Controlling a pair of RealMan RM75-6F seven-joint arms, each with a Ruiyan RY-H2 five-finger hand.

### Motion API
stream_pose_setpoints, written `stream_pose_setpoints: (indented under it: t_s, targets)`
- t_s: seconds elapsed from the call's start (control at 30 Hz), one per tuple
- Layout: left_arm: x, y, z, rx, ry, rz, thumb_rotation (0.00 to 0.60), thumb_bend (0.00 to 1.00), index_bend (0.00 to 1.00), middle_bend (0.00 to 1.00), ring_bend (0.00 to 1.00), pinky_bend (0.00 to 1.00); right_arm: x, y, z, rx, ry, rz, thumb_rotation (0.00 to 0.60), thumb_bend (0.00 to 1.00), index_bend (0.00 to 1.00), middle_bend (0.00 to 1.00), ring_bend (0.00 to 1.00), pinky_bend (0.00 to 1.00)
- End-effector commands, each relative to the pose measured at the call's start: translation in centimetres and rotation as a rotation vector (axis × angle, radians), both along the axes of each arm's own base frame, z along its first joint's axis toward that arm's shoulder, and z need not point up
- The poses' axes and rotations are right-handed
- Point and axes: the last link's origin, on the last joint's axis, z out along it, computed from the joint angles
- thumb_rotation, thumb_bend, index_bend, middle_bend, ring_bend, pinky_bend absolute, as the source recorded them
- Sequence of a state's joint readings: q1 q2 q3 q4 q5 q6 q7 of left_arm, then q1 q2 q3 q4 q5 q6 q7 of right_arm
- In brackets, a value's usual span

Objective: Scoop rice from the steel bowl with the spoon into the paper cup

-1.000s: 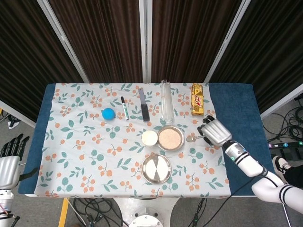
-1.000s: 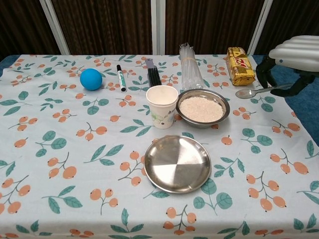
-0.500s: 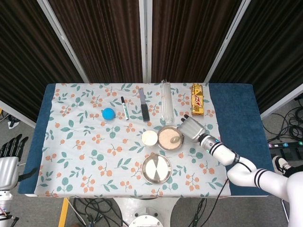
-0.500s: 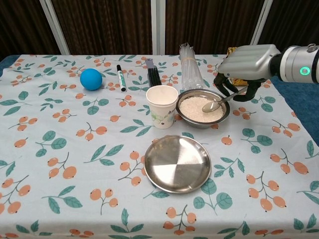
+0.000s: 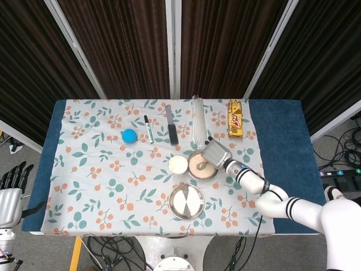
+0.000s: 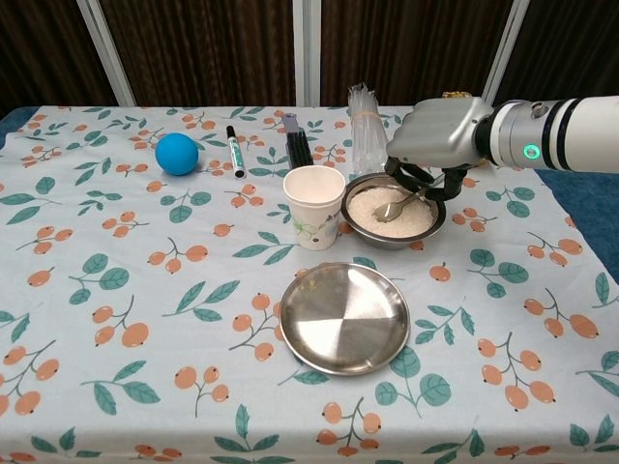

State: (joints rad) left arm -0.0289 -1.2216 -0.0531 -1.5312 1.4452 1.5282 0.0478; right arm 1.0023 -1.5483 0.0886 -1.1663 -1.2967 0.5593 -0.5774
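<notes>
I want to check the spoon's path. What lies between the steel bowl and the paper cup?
Nothing: in the chest view the paper cup stands just left of the steel bowl, with only a narrow strip of tablecloth between.

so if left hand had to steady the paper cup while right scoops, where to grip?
Grip the paper cup by its side wall, coming from the robot's left. It stands upright and open-topped, so the rim must stay clear. The steel bowl sits close on its other side, where the right hand holds the spoon in the rice.
</notes>
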Motion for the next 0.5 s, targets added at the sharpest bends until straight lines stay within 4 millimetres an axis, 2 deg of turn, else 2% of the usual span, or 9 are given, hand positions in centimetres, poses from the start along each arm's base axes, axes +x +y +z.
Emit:
stream_pose_setpoints:
  t_s: [0.03,0.17,0.5]
  targets:
    - [-0.1,0.0,0.0,0.000,-0.002,0.002,0.600,0.05,0.13,0.13,0.08,0.12,0.2,0.1,-0.5,0.004,0.007,0.006,0.600,0.35,0.60,0.58,0.27,0.23]
    - [-0.1,-0.1,0.0,0.002,-0.002,0.003,0.600,0.05,0.13,0.13,0.08,0.12,0.2,0.1,-0.2,-0.009,-0.025,-0.005,0.600,0.35,0.60,0.59,0.27,0.23]
    - [0.2,0.1,0.1,0.004,0.005,-0.006,0.600,0.05,0.13,0.13,0.08,0.12,0.2,-0.7,2.8,-0.053,-0.137,-0.040,0.600,0.35,0.61,0.59,0.27,0.23]
